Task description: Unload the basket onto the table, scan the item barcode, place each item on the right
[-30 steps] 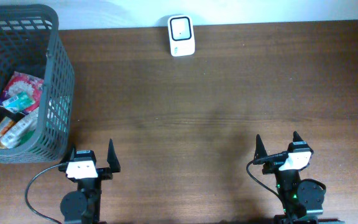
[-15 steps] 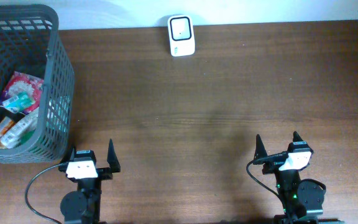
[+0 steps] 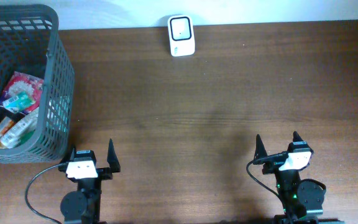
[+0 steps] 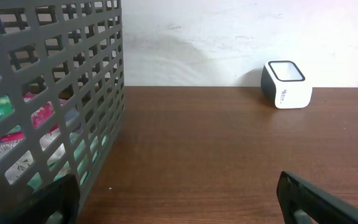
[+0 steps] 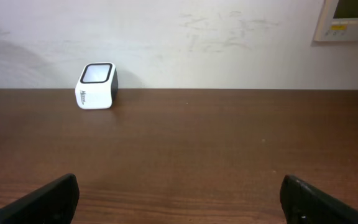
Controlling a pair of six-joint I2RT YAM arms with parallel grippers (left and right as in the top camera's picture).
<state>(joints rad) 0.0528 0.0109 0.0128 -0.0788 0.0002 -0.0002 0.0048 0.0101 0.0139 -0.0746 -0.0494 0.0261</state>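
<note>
Overhead, left fingers (image 3: 112,158) and right fingers (image 3: 259,149) stand apart, empty, at the worktop's (image 3: 229,93) near edge. The packets (image 3: 20,90) lie in the basket (image 3: 58,93) far left. The pending step seems a left-arm reach in for one, then the far scanner (image 3: 181,35).

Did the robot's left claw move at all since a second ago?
No. The left gripper sits in the same spot just below the near corner of the basket, jaws open, as in the earlier overhead pictures.

A brown wooden counter (image 3: 216,93) meets a white wall (image 5: 197,43), where a pale control panel (image 5: 350,18) hangs.
</note>
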